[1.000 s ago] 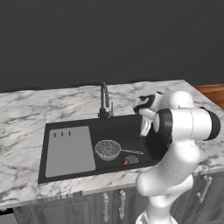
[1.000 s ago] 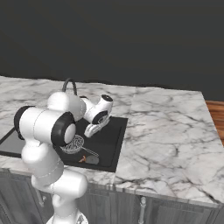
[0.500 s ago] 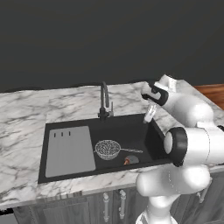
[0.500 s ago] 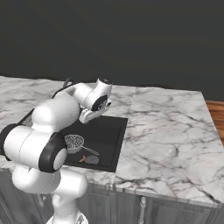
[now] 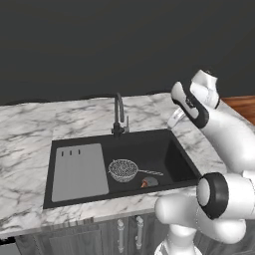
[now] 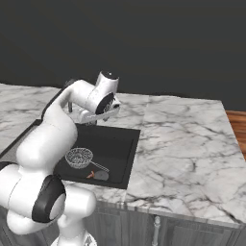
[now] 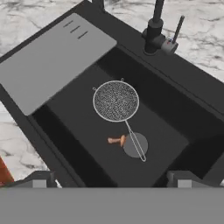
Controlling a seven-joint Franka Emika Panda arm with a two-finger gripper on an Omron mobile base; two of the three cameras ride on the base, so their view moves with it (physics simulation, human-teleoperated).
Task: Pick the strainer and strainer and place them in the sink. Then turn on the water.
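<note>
In the left base view we saw the gripper (image 5: 175, 118) raised above the counter (image 5: 30, 124), at about 2 o'clock from the sink (image 5: 172, 154), near the basin's far right corner. Its jaws stood fully apart and held nothing. In the right base view the gripper (image 6: 97, 115) hung over the far edge of the sink (image 6: 126, 158), just in front of the white arm's wrist.

The strainer (image 5: 123, 170) lay inside the basin on its floor, bowl upright, with its thin wire handle pointing toward 3 o'clock in the left base view. In the hand view the strainer (image 7: 116, 101) sat near the middle of the frame, and its handle ran toward 5 o'clock across a round grey disc (image 7: 135, 145). A small orange-brown item (image 7: 116, 140) lay touching that disc at its 9 o'clock side; we could not tell what it was. In the right base view the strainer (image 6: 79, 157) appeared just right of the arm's lower link.

The grey drainboard (image 5: 79, 171) filled the left part of the sink, at 9 o'clock from the strainer and just beside it. The black tap (image 5: 119, 114) stood on the far rim, at 12 o'clock from the strainer. In the hand view the tap (image 7: 154, 27) stood at 1 o'clock from the mesh bowl, with a thin lever tilted beside it.
</note>
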